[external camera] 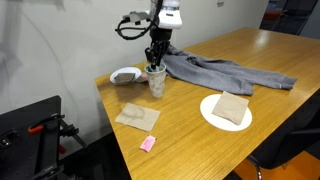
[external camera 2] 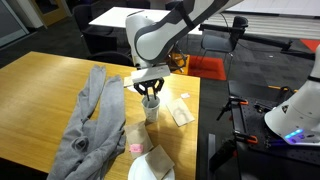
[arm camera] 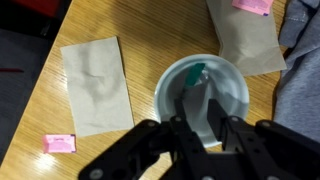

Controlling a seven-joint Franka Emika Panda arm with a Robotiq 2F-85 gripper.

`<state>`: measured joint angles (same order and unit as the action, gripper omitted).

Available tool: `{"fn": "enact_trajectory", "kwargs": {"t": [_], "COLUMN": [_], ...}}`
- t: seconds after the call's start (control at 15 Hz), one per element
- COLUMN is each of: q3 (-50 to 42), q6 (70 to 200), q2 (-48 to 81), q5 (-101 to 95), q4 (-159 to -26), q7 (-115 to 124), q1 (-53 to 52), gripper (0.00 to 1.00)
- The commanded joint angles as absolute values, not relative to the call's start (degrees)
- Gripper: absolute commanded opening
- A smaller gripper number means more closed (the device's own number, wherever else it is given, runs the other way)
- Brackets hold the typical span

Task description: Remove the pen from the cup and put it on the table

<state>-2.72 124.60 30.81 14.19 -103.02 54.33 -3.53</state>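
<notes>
**Surface:** large light-brown wooden worktop [external camera: 185, 145]; a white wall [external camera: 60, 30] stands behind it.
**Item 1:** small opaque greyish cup [external camera: 157, 84], upright, just beside a flat white plate [external camera: 126, 74].
**Item 2:** thin green pen [arm camera: 197, 72], inside the cup, leaning on its wall.
**Item 3:** black end effector [arm camera: 212, 118], fingers spread, tips at the cup mouth.
**Adjacent:** crumpled grey cloth [external camera 2: 90, 125].

White wall [external camera: 45, 45] in an exterior view, black metal stand [external camera: 35, 130] with red fittings below it. Elsewhere white tables [external camera 2: 110, 18], dark office chairs [external camera 2: 100, 42], dark floor [external camera 2: 225, 160], red floor patch [external camera 2: 215, 66], black tripod [external camera 2: 240, 105], even indoor light
</notes>
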Motion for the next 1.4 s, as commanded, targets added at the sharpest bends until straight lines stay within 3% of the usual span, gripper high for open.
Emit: {"fn": "enact_trajectory", "kwargs": {"t": [0.0, 1.33], "q3": [-3.3, -2.7], "q6": [123.8, 123.8], "q2": [32.2, 35.4], "q5": [13.2, 13.7], "q4": [-100.8, -99.2], "q7": [56.1, 54.9], "q1": [-4.2, -4.8], "gripper": [0.32, 0.31]}}
